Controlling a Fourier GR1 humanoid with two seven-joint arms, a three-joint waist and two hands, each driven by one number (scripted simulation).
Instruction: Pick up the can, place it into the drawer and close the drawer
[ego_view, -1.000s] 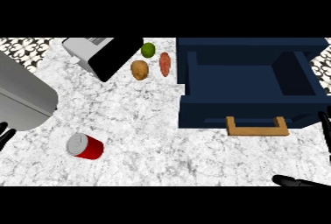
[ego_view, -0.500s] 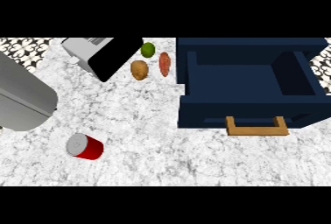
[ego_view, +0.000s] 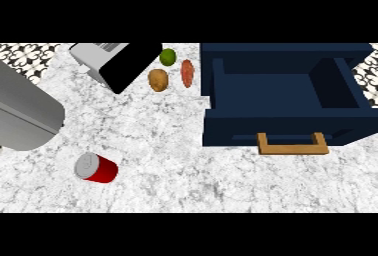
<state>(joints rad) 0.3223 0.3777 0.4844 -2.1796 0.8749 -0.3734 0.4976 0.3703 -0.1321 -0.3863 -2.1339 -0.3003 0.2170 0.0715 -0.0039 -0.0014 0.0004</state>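
Marble-patterned counter (ego_view: 184, 130) fills the view and carries every item. Neither hand shows in the picture, so whether their fingers are open or curled cannot be stated.

1. Dark blue drawer (ego_view: 236, 127): stands pulled open at the right, with its cavity showing no contents and its wooden handle (ego_view: 293, 150) facing the lower edge.
2. Grey appliance (ego_view: 26, 112): large rounded body at the left edge, above the can and near it.
3. Toaster (ego_view: 129, 62): grey box with a black panel, at the top left, well apart from the can.
4. Can (ego_view: 97, 168): red wall and silver lid, standing free on the counter at the lower left, well apart from the drawer. It appears upright, though the steep view leaves the tilt uncertain.
   - Handling, as judged: rigid metal, light to moderate in weight, and smooth, so it may slip or roll if tipped.
   - Take hold around the red wall at mid-height, thumb opposite the fingers.
5. Potato (ego_view: 158, 80), orange root (ego_view: 187, 73) and green fruit (ego_view: 168, 56): clustered just left of the drawer's rear corner.

Obstructions: open counter lies between the can and the drawer. The drawer's front wall must be cleared from above, and the grey appliance limits any approach from the can's upper left.
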